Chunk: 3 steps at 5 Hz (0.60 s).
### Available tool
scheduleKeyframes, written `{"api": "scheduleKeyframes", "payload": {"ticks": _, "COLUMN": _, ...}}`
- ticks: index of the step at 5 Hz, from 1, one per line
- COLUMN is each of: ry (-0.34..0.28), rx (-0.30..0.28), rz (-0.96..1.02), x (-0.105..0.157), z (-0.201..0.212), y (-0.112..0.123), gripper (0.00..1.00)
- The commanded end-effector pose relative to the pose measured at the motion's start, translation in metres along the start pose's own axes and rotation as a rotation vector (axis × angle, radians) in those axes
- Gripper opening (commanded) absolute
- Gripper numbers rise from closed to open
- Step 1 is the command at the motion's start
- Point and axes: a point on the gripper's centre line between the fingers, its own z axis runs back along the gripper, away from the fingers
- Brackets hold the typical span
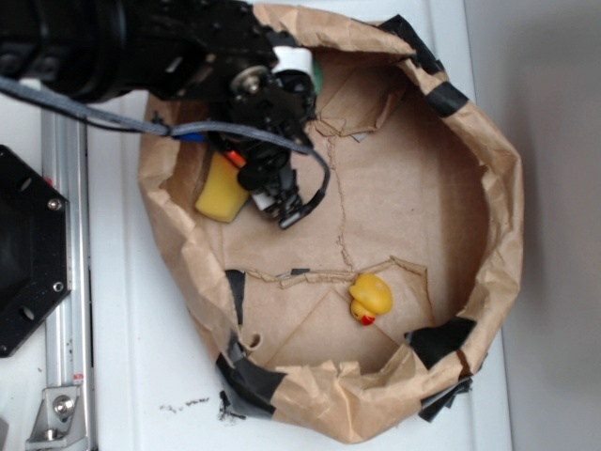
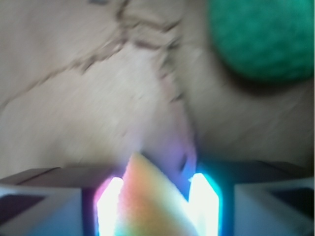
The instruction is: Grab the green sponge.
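- The gripper (image 1: 282, 202) hung inside the brown paper nest (image 1: 488, 235), near its upper-left wall, just beside a yellow sponge (image 1: 223, 193).
- In the wrist view a pale yellowish wedge (image 2: 155, 201) stood between the two lit fingers (image 2: 109, 206), so the jaws looked closed on it. It may have been a corner of the yellow sponge, but the blur left that unsure.
- The green sponge (image 2: 263, 37) lay ahead of the fingers and off to the right in the wrist view, apart from them, resting on the paper floor.
- In the exterior view only a sliver of green (image 1: 319, 77) showed, mostly hidden behind the arm (image 1: 141, 42) beside a white object (image 1: 296, 58).
- It looked rounded in the wrist view, with no clear long axis; its far edges ran out of the frame.
- My judgement: the task was not yet done. The coming move would call for letting go of whatever sat between the jaws, then shifting toward the green sponge before closing on it.
- A small yellow duck (image 1: 370, 298) sat well apart, near the lower wall.
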Motion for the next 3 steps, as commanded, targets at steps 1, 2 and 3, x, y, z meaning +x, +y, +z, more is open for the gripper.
{"api": "scheduleKeyframes", "payload": {"ticks": 1, "ry": -0.149, "rx": -0.080, "rz": -0.101, "x": 0.006, "z": 0.076, "y": -0.016, "gripper": 0.00}}
{"api": "scheduleKeyframes", "payload": {"ticks": 2, "ry": -0.201, "rx": -0.125, "rz": -0.134, "x": 0.010, "z": 0.123, "y": -0.047, "gripper": 0.00}}
{"api": "scheduleKeyframes", "payload": {"ticks": 3, "ry": -0.203, "rx": -0.078, "rz": -0.208, "x": 0.017, "z": 0.155, "y": -0.078, "gripper": 0.00}}
